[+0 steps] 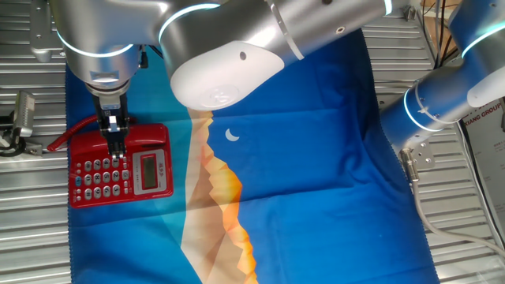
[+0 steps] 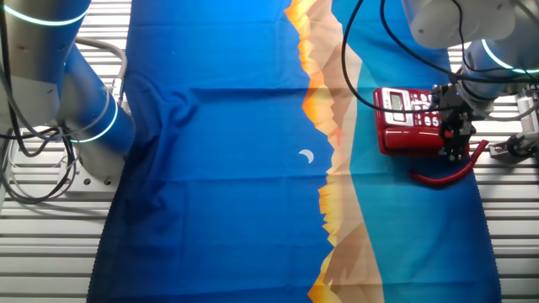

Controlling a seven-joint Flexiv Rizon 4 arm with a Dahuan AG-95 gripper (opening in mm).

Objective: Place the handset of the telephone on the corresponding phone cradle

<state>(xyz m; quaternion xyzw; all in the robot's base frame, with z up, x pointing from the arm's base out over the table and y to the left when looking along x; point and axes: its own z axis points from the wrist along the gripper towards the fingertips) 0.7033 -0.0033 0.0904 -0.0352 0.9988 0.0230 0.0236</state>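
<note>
I see the handset lying along the cradle at the far edge of the telephone base. My gripper sits directly over it; whether it grips, I can't tell. Only letting go seems left.

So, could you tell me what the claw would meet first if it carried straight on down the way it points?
Most likely the telephone: the claw points down over its keypad, though the remaining gap is unclear.

Slatted metal table carries blue cloth, telephone.
</note>
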